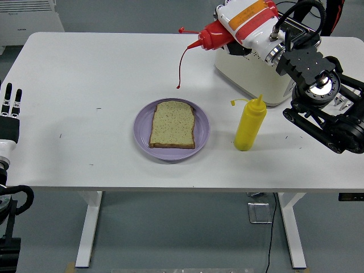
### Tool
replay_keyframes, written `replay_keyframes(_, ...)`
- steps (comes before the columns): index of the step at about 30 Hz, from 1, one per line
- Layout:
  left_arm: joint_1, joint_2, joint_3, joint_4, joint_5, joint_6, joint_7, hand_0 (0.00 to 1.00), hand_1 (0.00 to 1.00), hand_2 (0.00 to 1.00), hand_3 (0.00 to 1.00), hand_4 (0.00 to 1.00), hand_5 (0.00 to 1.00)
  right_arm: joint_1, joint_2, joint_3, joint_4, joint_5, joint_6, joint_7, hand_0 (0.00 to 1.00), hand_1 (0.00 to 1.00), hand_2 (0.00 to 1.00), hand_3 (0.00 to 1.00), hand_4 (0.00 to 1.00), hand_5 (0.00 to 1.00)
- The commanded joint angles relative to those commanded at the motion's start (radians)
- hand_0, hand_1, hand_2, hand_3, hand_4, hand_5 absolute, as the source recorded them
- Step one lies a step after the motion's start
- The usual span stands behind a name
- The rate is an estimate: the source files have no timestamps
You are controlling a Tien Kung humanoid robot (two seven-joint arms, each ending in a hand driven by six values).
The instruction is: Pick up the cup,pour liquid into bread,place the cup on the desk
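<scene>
Right hand (267,34) grips red sauce bottle (236,25), tipped sideways, nozzle pointing left | bread (173,124) on purple plate (202,133) lies below-left of nozzle | left hand (10,111) rests far left, fingers straight, empty.

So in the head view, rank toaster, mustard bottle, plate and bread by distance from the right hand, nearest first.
1. Toaster, directly beneath the right hand, far right.
2. Mustard bottle, in front of the toaster.
3. Plate and bread, table centre; bread lies on the plate, too close to call.
</scene>
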State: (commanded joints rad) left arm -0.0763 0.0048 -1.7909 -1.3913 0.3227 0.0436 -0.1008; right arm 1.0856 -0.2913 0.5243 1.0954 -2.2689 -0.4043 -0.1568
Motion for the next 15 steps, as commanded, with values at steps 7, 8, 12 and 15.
replay_keyframes(7, 0.001, 0.0, 0.004, 0.001, -0.001, 0.001, -0.001, 0.774, 0.722, 0.716, 0.698, 0.571, 0.998, -0.085, 0.011, 0.174, 0.086, 0.218, -0.011, 0.051, 0.012, 0.002, 0.048, 0.107, 0.736, 0.279)
replay_keyframes(8, 0.002, -0.001, 0.004, 0.001, -0.002, 0.001, 0.0, 0.774, 0.722, 0.716, 0.698, 0.571, 0.998, -0.101, 0.009, 0.203, 0.099, 0.263, 0.006, 0.063, 0.012, 0.002, 0.048, 0.107, 0.736, 0.279)
replay_keyframes(12, 0.003, -0.001, 0.006, 0.001, -0.003, 0.002, -0.001, 0.774, 0.722, 0.716, 0.698, 0.571, 0.998, -0.157, 0.005, 0.333, 0.129, 0.432, 0.085, 0.099, 0.012, 0.002, 0.048, 0.107, 0.736, 0.279)
replay_keyframes(15, 0.004, -0.001, 0.008, 0.001, -0.003, 0.002, -0.001, 0.773, 0.721, 0.715, 0.698, 0.571, 0.998, -0.201, 0.005, 0.44, 0.138, 0.556, 0.157, 0.114, 0.011, 0.002, 0.048, 0.107, 0.736, 0.278)
